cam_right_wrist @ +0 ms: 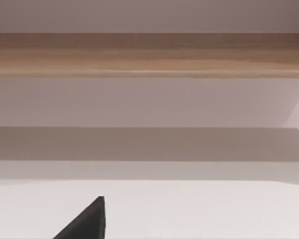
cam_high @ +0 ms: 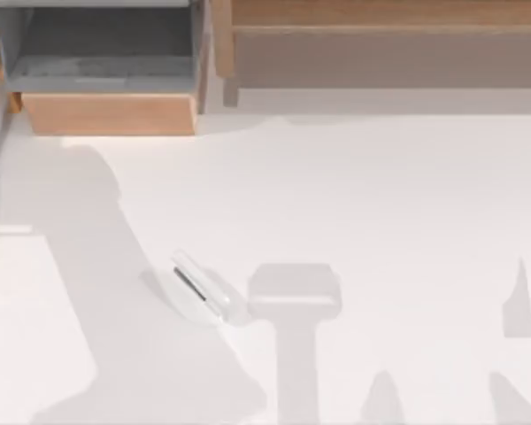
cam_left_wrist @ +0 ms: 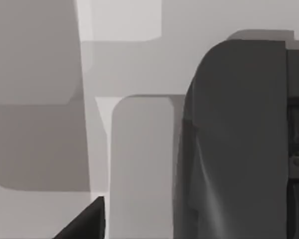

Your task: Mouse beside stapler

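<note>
The stapler (cam_high: 199, 288) is a slim white object with a thin dark slot. It lies at an angle on the white table (cam_high: 380, 204), left of the middle and towards the front. In the left wrist view a large dark grey rounded body (cam_left_wrist: 239, 144) sits close to the camera; I cannot tell whether it is the mouse. A dark corner of my left gripper (cam_left_wrist: 84, 226) shows beside it. A dark corner of my right gripper (cam_right_wrist: 84, 221) hangs over bare table, facing the wooden shelf.
An open wooden drawer box (cam_high: 106, 84) stands at the back left. A long wooden shelf (cam_high: 380, 27) (cam_right_wrist: 149, 52) runs along the back. Grey shadows lie on the table, among them a T-shaped one (cam_high: 294, 297) right of the stapler.
</note>
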### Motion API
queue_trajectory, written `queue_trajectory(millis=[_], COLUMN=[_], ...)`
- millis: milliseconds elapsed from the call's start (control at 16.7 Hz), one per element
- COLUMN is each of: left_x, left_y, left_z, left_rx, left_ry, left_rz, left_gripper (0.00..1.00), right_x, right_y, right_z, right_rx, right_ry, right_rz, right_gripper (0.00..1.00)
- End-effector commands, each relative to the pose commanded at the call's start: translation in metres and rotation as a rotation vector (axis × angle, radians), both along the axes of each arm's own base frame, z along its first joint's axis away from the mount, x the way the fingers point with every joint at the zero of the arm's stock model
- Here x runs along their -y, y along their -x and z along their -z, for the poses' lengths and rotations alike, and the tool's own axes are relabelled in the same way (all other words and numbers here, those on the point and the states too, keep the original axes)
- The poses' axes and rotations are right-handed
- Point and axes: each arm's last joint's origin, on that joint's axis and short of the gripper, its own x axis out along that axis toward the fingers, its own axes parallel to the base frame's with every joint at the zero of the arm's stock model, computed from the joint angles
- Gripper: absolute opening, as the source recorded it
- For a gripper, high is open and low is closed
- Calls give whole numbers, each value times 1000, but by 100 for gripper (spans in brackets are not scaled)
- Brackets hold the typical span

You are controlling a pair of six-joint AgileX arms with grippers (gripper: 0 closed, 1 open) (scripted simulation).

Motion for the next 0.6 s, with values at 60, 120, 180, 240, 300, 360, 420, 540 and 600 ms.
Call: queue_trajectory(millis=[60,120,180,240,300,360,420,540,600], left_x=[1,2,2,2,2,2,2,2,2], left_y=[-1,-2,-2,-2,-2,-2,-2,-2,-2], left_z=[4,9,10,10,10,10,10,10,10], left_rx=[0,-6,-8,-8,-8,-8,-8,-8,-8], left_ry=[0,2,3,3,3,3,3,3,3], left_rz=[1,3,3,3,3,3,3,3,3], left_gripper=[100,100,100,100,100,100,92,77,70], right_x=[0,0,0,0,0,0,0,0,0], right_y=[0,0,0,0,0,0,0,0,0], right_z=[0,0,0,0,0,0,0,0,0], right_rx=[0,0,0,0,0,0,0,0,0], right_ry=[0,0,0,0,0,0,0,0,0], right_rz=[0,0,0,0,0,0,0,0,0], right_gripper=[100,100,100,100,100,100,100,100,100])
